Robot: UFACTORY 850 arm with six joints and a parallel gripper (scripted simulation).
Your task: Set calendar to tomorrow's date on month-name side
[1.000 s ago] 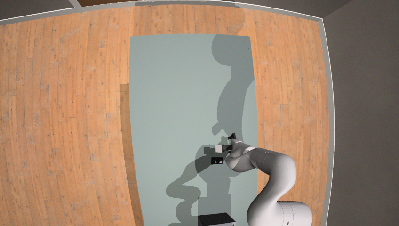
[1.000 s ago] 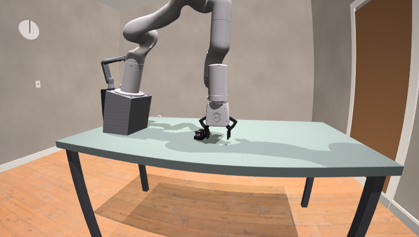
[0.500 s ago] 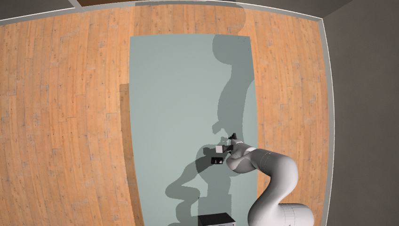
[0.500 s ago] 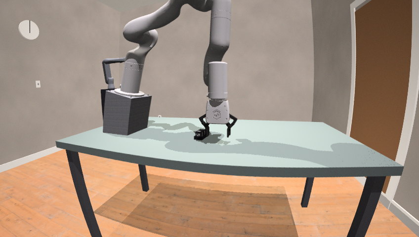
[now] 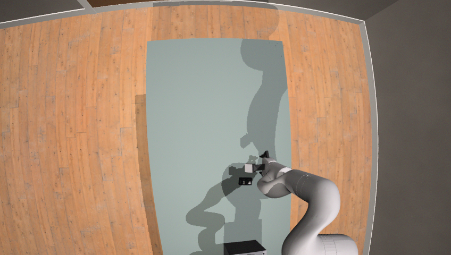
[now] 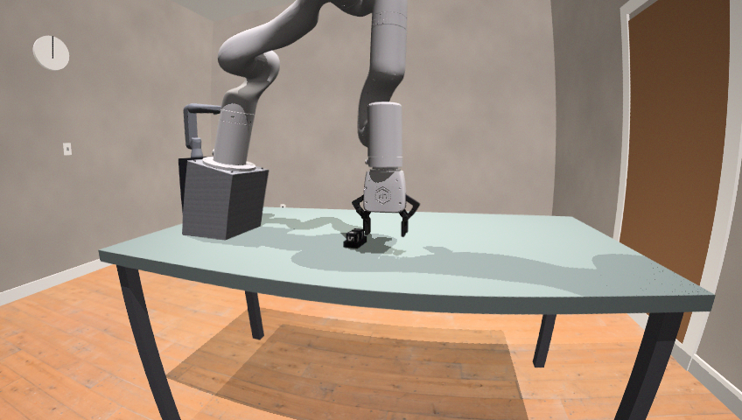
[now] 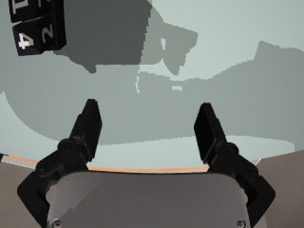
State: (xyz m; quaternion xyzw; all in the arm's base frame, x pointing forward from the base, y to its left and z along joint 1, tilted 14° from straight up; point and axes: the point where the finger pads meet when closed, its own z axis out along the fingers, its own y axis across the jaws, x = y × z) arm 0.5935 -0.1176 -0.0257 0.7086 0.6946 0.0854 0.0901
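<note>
Top: Saw calendar (image 5: 245,181) (image 6: 354,237) (image 7: 58,28) on pale green table (image 5: 190,110) (image 6: 468,301) (image 7: 266,28), near gripper (image 5: 263,164) (image 6: 385,234) (image 7: 148,113) but outside its grasp. Could not read date reliably.

Exterior: Observed gripper pointing down above table, fingers spread wide, holding nothing. Found calendar just beside one finger in this view; could not tell whether touching.

Wrist: Noted calendar at upper left, cut off by frame edge, outside finger gap. Read "4" and "2" on adjacent faces of nearer cube (image 7: 32,38); saw second cube (image 7: 24,9) beside it, only partly visible.
</note>
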